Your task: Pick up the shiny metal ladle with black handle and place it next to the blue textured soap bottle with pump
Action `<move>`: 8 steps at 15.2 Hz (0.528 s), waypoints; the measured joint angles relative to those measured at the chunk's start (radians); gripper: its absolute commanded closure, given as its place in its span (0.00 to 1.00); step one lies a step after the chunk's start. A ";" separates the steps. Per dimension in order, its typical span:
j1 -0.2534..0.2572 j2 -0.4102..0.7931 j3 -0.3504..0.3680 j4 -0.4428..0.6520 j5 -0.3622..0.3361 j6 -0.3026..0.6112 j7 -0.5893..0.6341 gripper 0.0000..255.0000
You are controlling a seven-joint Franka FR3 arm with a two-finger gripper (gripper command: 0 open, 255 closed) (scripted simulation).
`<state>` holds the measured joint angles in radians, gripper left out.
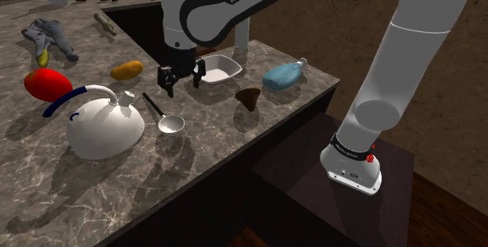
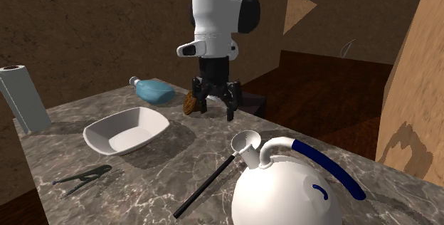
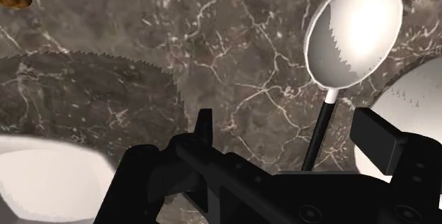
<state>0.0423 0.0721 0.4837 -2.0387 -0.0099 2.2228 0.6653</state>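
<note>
The ladle lies flat on the dark marble counter, its shiny bowl (image 1: 170,123) (image 2: 245,143) (image 3: 354,32) turned up beside the white kettle and its thin black handle (image 1: 150,103) (image 2: 206,184) (image 3: 319,134) pointing away from it. My gripper (image 1: 181,77) (image 2: 215,102) (image 3: 290,134) hangs open above the counter, between the ladle and the white dish, touching nothing. In the wrist view the handle runs under the gap, nearer one finger (image 3: 379,137). The blue soap bottle (image 1: 283,76) (image 2: 155,91) lies on its side near the counter's corner.
A white kettle with a blue handle (image 1: 103,124) (image 2: 292,188) (image 3: 418,109) stands close to the ladle's bowl. A white dish (image 1: 219,69) (image 2: 127,131) and a brown cone-shaped thing (image 1: 249,98) (image 2: 191,102) sit between the gripper and the bottle. A paper roll (image 2: 23,99) stands at the counter's end.
</note>
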 measured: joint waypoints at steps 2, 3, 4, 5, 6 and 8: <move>0.016 0.078 -0.001 0.059 -0.055 0.015 0.058 0.00; 0.031 0.119 -0.002 0.090 -0.085 0.024 0.094 0.00; 0.044 0.165 -0.008 0.124 -0.116 0.034 0.124 0.00; 0.060 0.209 -0.015 0.167 -0.144 0.032 0.152 0.00; 0.075 0.247 -0.022 0.203 -0.168 0.033 0.177 0.00; 0.103 0.315 -0.037 0.280 -0.205 0.024 0.215 0.00</move>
<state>0.1455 0.3874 0.4465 -1.7587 -0.2147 2.2468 0.8804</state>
